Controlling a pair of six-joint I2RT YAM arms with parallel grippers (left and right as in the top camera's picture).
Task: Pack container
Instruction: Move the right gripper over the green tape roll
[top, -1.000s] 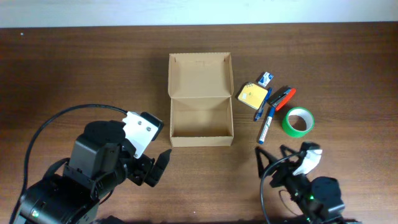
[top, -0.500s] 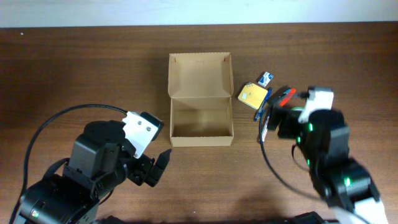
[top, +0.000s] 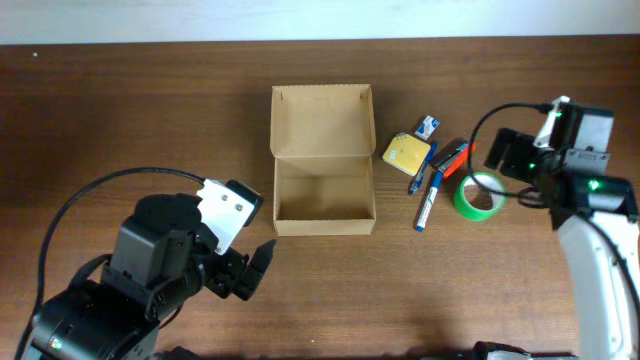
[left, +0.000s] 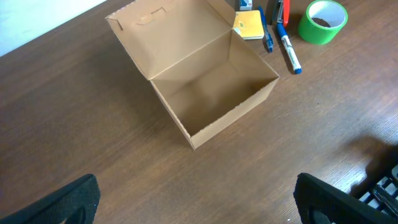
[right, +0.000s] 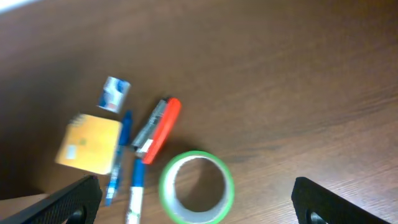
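The shallow tan-brown cardboard box (top: 323, 190) sits open in the middle of the dark wooden surface (top: 120, 110), its flap lid folded back. The left gripper (top: 252, 268), fingers spread wide, hangs near the box's front-left corner. The right gripper (top: 505, 157), fingers also apart, is by the green tape roll (top: 481, 194), well to the right of the box.

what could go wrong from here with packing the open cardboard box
The open right gripper hangs near the green tape roll, which lies close beside the red-orange stapler and the blue-and-white marker; closing there could knock them aside. Neither gripper holds the tan cardboard box, so a bump on its wall may slide it.
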